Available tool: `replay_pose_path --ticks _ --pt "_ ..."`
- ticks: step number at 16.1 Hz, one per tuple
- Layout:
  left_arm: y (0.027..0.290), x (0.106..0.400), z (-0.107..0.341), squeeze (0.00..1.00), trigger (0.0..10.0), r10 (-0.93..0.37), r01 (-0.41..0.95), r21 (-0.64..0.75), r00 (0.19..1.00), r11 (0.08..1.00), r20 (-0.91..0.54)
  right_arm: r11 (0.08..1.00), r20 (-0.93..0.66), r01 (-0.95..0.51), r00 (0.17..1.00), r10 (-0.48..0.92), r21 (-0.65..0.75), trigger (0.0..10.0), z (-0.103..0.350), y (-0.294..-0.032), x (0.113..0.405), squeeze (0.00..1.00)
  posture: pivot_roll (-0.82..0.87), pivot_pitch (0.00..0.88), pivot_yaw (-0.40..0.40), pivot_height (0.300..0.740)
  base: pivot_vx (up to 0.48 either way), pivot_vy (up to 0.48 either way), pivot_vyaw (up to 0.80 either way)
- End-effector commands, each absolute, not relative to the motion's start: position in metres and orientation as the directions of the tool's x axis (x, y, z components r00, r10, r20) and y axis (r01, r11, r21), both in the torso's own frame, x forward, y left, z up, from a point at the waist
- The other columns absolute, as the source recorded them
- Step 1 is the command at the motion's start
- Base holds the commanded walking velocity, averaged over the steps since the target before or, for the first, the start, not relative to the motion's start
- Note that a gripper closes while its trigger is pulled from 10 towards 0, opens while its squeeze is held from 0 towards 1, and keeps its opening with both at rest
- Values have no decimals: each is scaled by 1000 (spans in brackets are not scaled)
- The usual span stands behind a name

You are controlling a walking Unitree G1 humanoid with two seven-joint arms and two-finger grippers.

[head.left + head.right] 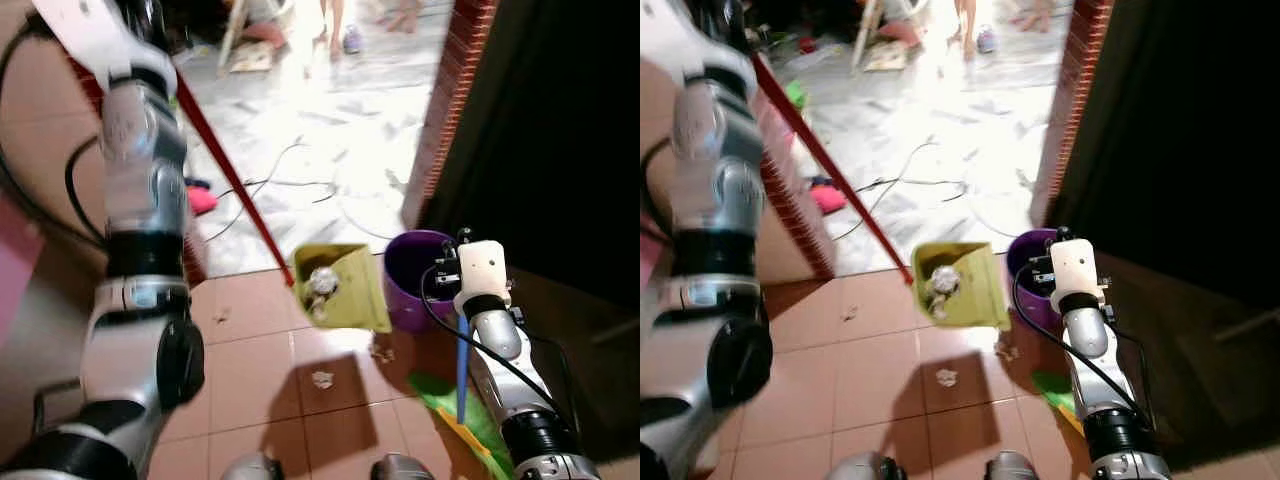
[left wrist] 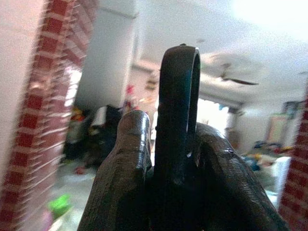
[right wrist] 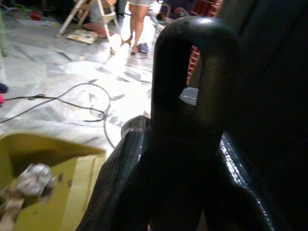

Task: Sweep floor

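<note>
Left eye view, frame centre: yellow dustpan [image 1: 345,288] holding paper, raised on a stiff red handle [image 1: 225,165] clamped by the left gripper [image 2: 175,159]. Right gripper [image 3: 190,144] clamps the light broom [image 1: 462,370]; grip high on each handle.

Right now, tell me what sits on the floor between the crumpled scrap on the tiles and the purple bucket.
The head views show the raised yellow-green plastic dustpan above that stretch, and smaller paper bits on the terracotta tiles between the white crumpled scrap and the purple round bucket.
</note>
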State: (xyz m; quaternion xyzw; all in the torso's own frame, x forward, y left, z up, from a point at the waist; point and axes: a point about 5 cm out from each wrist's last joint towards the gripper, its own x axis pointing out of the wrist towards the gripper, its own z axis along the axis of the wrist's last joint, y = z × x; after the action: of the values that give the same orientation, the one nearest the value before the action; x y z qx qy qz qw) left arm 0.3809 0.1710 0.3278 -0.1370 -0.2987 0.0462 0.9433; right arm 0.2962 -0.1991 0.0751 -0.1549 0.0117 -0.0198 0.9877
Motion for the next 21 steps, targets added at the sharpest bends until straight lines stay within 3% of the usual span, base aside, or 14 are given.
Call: replay_pose_path --ticks 1,3,7,18,21 --pt "173 374 359 0 10000 186 30 -305 736 952 651 940 -82 18 995 -49 -342 10000 63 -205 291 0 -123 0 66 740 0 0 -800" --pt "173 374 370 0 10000 187 34 -297 708 954 681 940 -83 15 996 -46 -341 10000 62 -205 291 0 -125 0 65 740 0 0 -800" --pt "167 377 377 0 10000 178 62 -297 679 953 712 939 -86 -1 996 -31 -344 10000 61 -203 289 0 -130 0 64 740 68 0 0" --pt "163 381 380 0 10000 175 83 -306 668 948 724 942 -90 -22 996 -9 -335 10000 59 -199 287 0 -135 0 67 740 295 0 -466" --pt "161 383 378 0 10000 173 90 -312 675 946 718 941 -87 -31 996 2 -336 10000 60 -198 288 0 -135 0 66 740 0 0 -140"
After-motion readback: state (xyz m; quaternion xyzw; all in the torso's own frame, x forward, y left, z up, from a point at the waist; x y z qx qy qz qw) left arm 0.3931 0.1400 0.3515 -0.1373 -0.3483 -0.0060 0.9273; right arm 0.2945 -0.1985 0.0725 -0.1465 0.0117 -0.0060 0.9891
